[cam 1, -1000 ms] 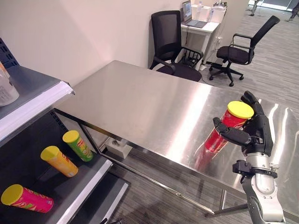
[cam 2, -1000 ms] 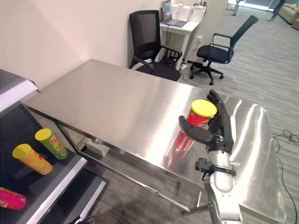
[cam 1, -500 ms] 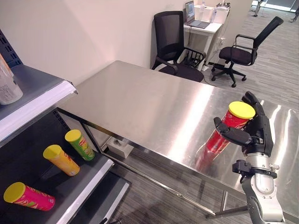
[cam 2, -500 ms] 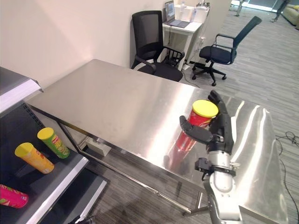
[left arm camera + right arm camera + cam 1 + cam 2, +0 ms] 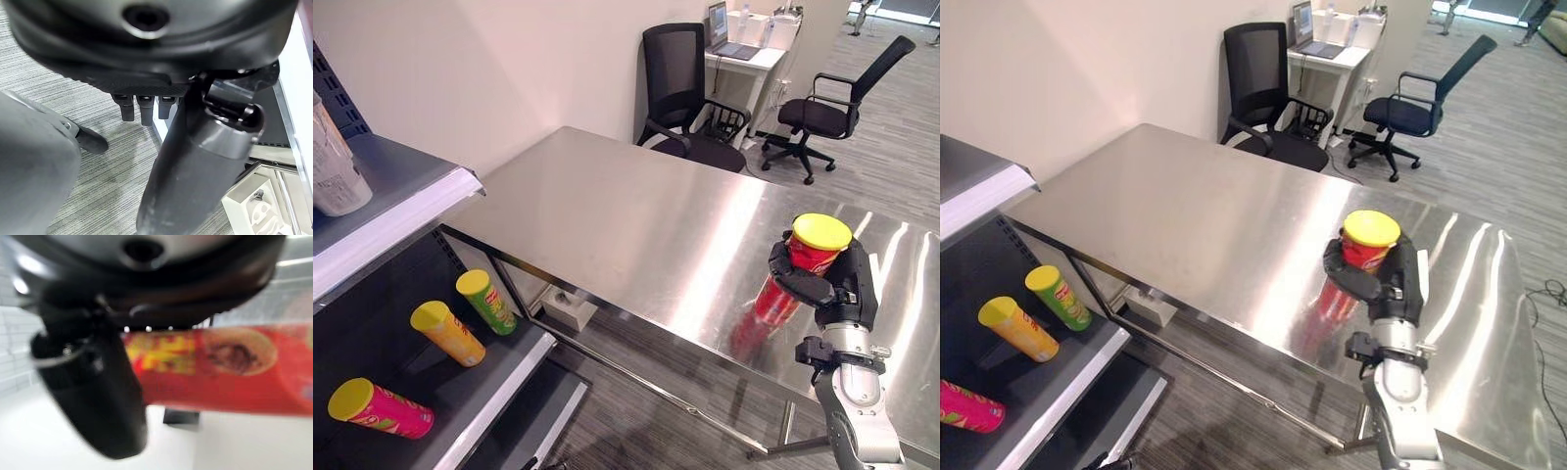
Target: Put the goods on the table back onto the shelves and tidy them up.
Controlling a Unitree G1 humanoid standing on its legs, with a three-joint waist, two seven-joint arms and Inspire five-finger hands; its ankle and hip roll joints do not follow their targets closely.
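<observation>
1. where the steel table [image 5: 607, 215] nears its right end, we log one red can [image 5: 795, 279] with a yellow lid, upright, its base on the tabletop and its lid end uppermost.
2. our right hand [image 5: 832, 289] has fingers and thumb curled round the upper part of that red can, just below the lid; the right wrist view shows the red can [image 5: 220, 369] across the palm with the thumb [image 5: 93, 391] in front of it.
3. our left hand [image 5: 146, 105] appears in the left wrist view above grey striped flooring, its fingers [image 5: 144, 108] bent downward with nothing between them and the thumb [image 5: 195, 161].
4. shelf unit [image 5: 401, 211] at the left of the table: the upper board carries a pale container [image 5: 337, 171] at the edge of the view.
5. lower shelf [image 5: 484, 401], dark surface: a green can [image 5: 486, 302] standing nearest the table, an orange can [image 5: 448, 333] just beside it, and a pink can [image 5: 382, 409] standing further forward, apart from the other two; all three have yellow lids.
6. background beyond the table: two black office chairs [image 5: 690, 93] and a white desk [image 5: 744, 54] with a laptop [image 5: 724, 29] on it.
</observation>
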